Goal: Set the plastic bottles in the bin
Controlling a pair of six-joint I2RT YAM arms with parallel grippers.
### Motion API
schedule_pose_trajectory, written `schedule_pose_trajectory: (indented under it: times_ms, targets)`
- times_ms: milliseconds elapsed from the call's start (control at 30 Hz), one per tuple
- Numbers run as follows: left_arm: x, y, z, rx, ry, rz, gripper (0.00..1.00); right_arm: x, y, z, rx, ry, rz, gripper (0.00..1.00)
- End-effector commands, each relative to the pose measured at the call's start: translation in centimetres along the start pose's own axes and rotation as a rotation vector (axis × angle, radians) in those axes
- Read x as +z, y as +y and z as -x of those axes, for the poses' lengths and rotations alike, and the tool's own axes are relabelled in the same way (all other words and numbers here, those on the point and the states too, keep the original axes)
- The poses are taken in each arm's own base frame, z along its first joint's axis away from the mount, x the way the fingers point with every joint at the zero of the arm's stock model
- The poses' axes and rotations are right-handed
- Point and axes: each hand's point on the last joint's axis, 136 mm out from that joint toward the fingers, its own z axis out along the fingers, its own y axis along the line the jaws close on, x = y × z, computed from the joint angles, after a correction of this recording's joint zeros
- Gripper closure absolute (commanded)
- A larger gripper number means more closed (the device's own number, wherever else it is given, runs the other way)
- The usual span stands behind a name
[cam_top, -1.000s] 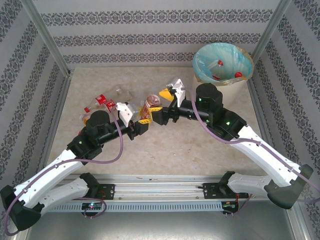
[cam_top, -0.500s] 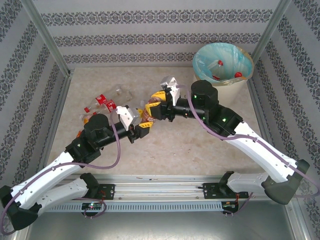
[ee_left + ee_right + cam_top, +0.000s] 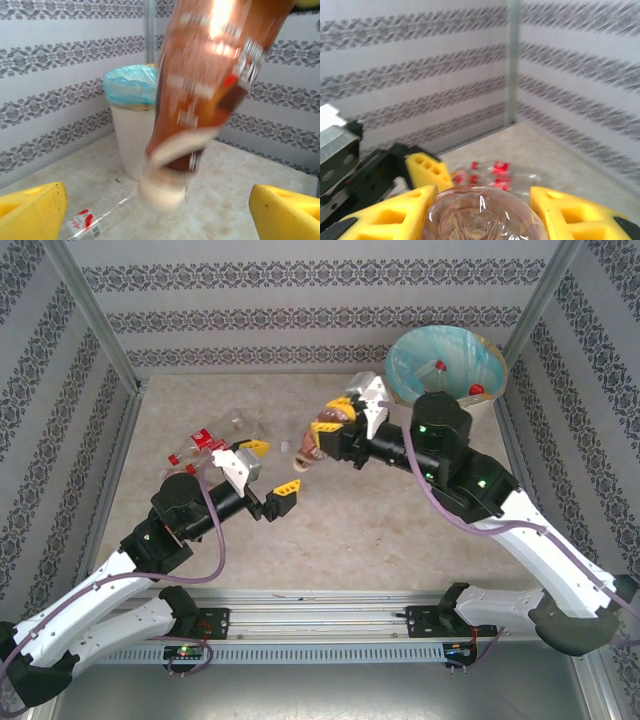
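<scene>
One brown-labelled bottle (image 3: 318, 435) is hanging tilted over the middle of the tabletop (image 3: 400, 530), white cap lowest, with the right gripper (image 3: 335, 427) pinching its body between yellow fingers (image 3: 395, 215). Two red-capped bottles (image 3: 437, 368) are lying inside the bin (image 3: 405, 355) at the far right corner. Several more bottles (image 3: 215, 435) are lying toward the left edge. The left gripper (image 3: 270, 468), fingers spread wide, is hovering just beside the held bottle without touching it.

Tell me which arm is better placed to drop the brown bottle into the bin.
Right. The right jaws are shut on the brown bottle, lifted off the table and close to the bin. The left jaws stand open, holding nothing, farther from it.
</scene>
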Motion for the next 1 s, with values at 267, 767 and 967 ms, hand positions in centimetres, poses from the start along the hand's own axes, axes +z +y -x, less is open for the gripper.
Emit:
schedule_pose_trajectory:
  times_ms: [267, 767, 967]
  targets:
    - [0.1, 1.9, -0.7, -0.056, 0.044, 0.116, 0.06, -5.7, -17.8, 5.4, -0.255, 0.005, -0.741, 0.64]
    - [0.5, 2.7, -3.2, -0.119, 0.133, 0.171, 0.07, -2.9, -38.7, -9.1, 0.029, 0.335, -0.87, 0.55]
    - [0.9, 2.8, -4.1, -0.131, 0.157, 0.179, 0.08, -0.8, -40.1, -15.2, 0.095, 0.428, -0.801, 0.46]
